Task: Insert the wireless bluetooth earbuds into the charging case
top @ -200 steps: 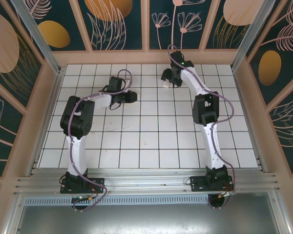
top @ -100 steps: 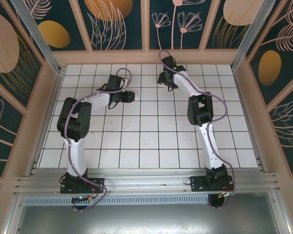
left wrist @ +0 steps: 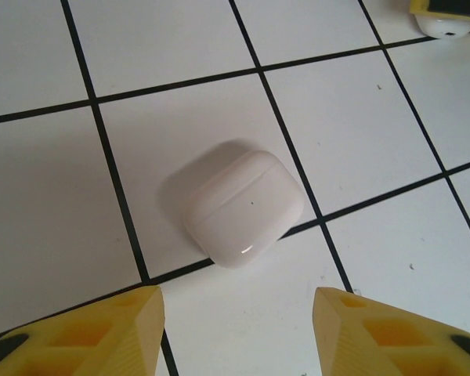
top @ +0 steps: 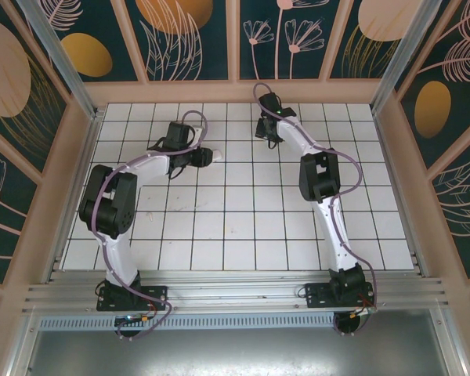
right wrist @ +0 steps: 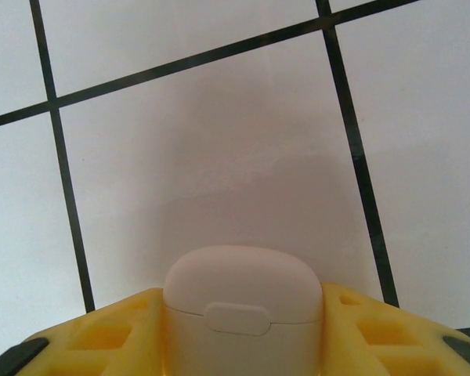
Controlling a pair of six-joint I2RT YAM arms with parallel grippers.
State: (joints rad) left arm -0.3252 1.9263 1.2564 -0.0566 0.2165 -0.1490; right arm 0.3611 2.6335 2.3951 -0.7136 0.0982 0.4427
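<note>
**A:** Where's the case?

**B:** The case (left wrist: 243,207) lies lid-shut on a tile beside a grout line. The left gripper (left wrist: 236,305) hangs short of it, fingers half open and touching nothing.

**A:** And the right gripper?

**B:** The right gripper (right wrist: 243,304) is nearby, closed on a white hinged piece (right wrist: 239,274). It may be another case; I can't tell.

**A:** How should the left go on?

**B:** I'd drop it straight down, centre the case between the fingers and close slowly below the seam. That glossy shell could squirt out, and the lid must be free to swing.

**A:** And the surroundings?

**B:** The worktop (top: 219,227) is white tile with black lines. The walls (top: 188,39) are wood-framed dark panels painted with flowers.
</note>
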